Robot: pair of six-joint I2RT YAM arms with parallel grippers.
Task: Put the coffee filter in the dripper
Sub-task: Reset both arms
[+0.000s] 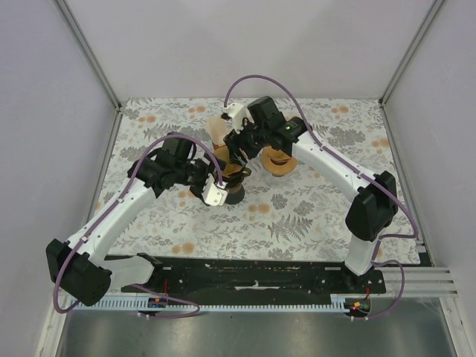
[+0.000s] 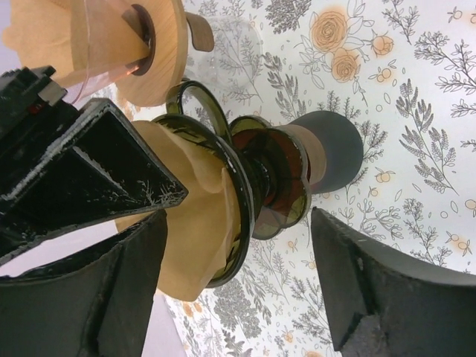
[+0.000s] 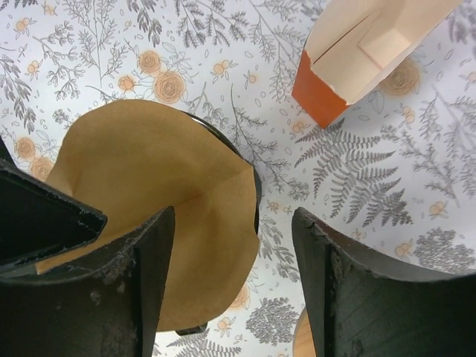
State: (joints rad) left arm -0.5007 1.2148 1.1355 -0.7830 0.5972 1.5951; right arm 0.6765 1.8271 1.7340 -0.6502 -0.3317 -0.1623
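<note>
Top external: arms bent inward over dripper; left gripper, right gripper wide, empty; filter inside.

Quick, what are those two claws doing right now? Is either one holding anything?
Left claw: open, gripping nothing.
Right claw: open, empty, over the filter sitting in the dripper.

Floral-cloth table, dripper on dark base, wooden stand, paper box
</note>
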